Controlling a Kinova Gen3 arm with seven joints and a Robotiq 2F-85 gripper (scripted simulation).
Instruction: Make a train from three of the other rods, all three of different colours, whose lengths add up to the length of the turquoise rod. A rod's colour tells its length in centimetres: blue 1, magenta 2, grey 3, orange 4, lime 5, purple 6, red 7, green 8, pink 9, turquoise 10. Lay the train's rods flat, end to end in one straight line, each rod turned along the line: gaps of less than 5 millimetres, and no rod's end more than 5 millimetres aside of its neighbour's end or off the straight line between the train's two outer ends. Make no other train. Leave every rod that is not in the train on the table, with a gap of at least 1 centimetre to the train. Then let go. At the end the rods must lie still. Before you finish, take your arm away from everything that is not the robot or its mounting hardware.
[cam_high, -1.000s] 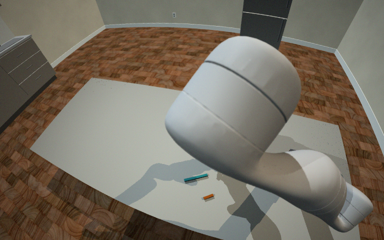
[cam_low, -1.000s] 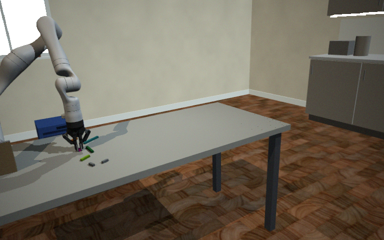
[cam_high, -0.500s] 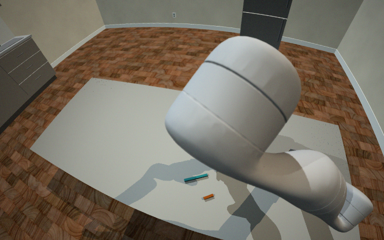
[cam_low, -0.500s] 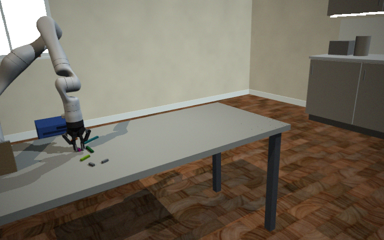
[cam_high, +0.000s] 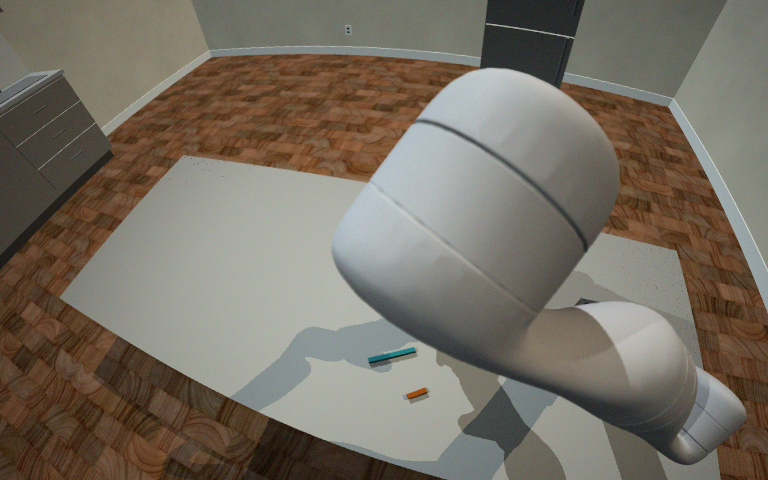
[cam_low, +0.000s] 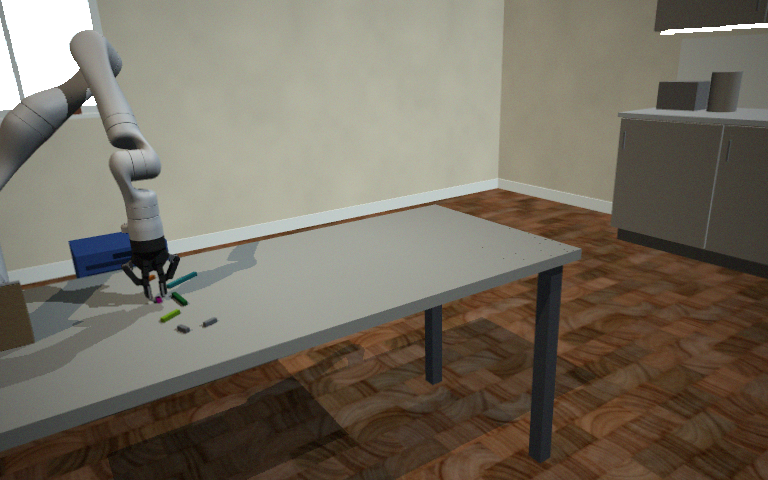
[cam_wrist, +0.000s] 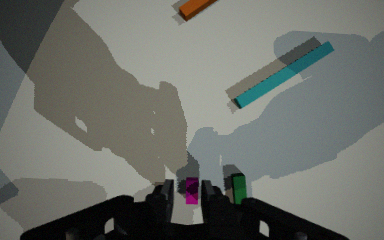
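Jaws (cam_low: 155, 293) stood slightly apart, unclamped, around magenta rod (cam_low: 158, 300) (cam_wrist: 192, 191); best opened evenly, then rose straight.

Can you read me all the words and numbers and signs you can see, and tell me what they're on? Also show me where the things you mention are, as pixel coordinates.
There are none that I can read. No letters or numbers show on the turquoise rod (cam_high: 391, 355) (cam_low: 182, 279) (cam_wrist: 284, 75), the orange rod (cam_high: 416, 392) (cam_wrist: 197, 7) or the magenta rod (cam_low: 158, 300) (cam_wrist: 192, 191).
The blue box (cam_low: 99, 251) has dark marks on its front, but no words I can make out.
The white arm (cam_high: 481, 209) (cam_low: 107, 90) shows only plain seam lines, no brand name.
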